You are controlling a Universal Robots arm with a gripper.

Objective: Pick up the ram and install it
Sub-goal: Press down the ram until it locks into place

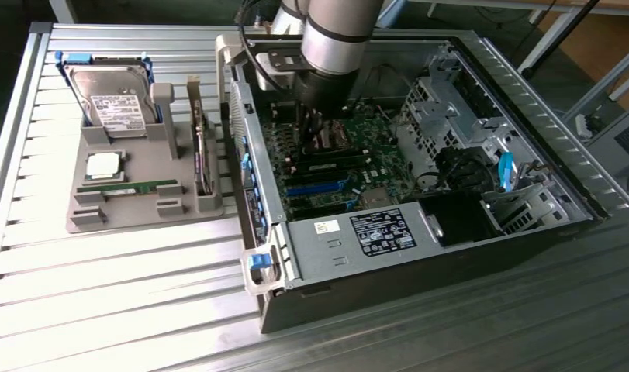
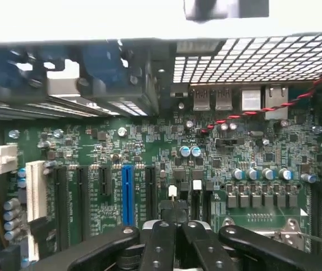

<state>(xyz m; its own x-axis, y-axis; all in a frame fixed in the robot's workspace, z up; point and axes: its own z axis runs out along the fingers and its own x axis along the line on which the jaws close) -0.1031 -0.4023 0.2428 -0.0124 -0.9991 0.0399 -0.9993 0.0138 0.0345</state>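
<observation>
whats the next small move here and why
Likely a slight straight lift, I'd judge: the shut fingers sit low over the green motherboard with no stick visibly held, while a narrow green ram stick lies in the grey parts tray.

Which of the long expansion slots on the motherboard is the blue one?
In the wrist view, the blue slot stands in the row of upright slots, with black slots on both sides and a white slot at the row's end.
</observation>
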